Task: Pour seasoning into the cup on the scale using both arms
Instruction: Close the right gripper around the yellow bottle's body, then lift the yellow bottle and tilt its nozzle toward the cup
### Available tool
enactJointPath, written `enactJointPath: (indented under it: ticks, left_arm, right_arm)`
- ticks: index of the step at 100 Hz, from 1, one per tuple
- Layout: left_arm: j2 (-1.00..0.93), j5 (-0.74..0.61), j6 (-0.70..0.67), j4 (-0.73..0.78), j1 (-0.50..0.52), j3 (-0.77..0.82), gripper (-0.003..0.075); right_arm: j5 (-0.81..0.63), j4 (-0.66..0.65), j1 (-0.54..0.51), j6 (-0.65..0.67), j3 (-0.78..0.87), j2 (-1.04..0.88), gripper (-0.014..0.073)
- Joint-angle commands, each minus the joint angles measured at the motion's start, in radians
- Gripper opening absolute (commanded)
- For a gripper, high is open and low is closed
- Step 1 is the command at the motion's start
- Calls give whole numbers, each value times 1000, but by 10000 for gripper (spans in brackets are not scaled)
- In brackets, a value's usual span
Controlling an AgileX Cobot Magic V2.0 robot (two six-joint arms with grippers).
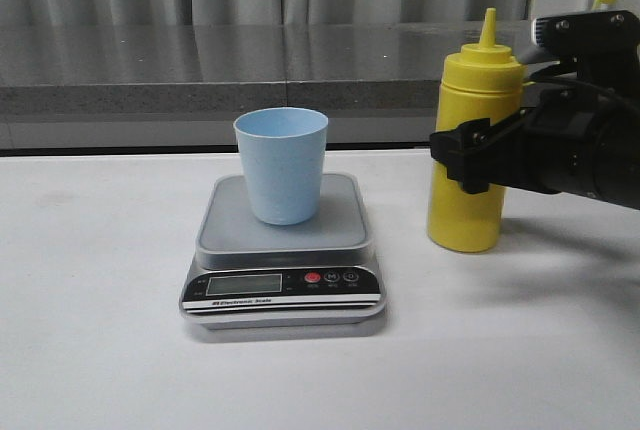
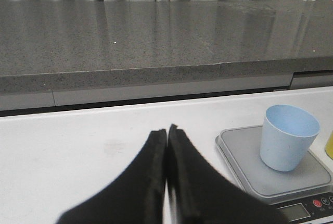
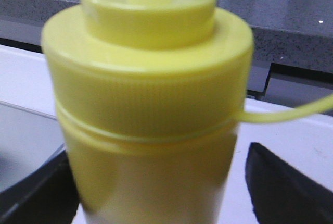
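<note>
The pale blue cup [image 1: 281,165] stands upright in the middle of the grey platform of the scale [image 1: 283,255], mouth open upward, so whatever goes in will register on the display at the front; it is placed where a pour from the right can reach it. The yellow seasoning bottle [image 1: 472,145] stands upright on the white tabletop [image 1: 90,330] just to the right of the scale, apart from it, its pointed nozzle up and its cap hanging off on the thin strap [image 3: 291,112], so the spout appears already free for pouring. The right gripper [image 1: 462,158] has its fingers [image 3: 283,193] spread on either side of the bottle's body, below the ribbed collar; the right wrist view shows a gap on at least one side, so I judge this a grip being lined up rather than closed. The left gripper [image 2: 167,174] hangs over bare tabletop to the left of the scale, fingers pressed together and holding nothing, seemingly waiting clear of the pour path. Nothing has been tipped yet
</note>
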Motion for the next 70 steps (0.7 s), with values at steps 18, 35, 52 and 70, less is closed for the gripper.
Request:
enactJointPath:
  ticks: [18,35,52,70]
  left_arm:
    - [5,-84,-8,-10,3,-26,-20]
    - [5,-84,-8,-10,3,-26,-20]
    - [5,-84,-8,-10,3,-26,-20]
    - [5,-84,-8,-10,3,-26,-20]
  right_arm:
    - [-140,-2,-1,-9,-20,-35,308]
    - [-164,-2,-1,-9,-20,-36,276]
    - [-156,-11,-1,-14,-20,-48,276]
    - [-83,-70,-1,-107,-20,-114,276]
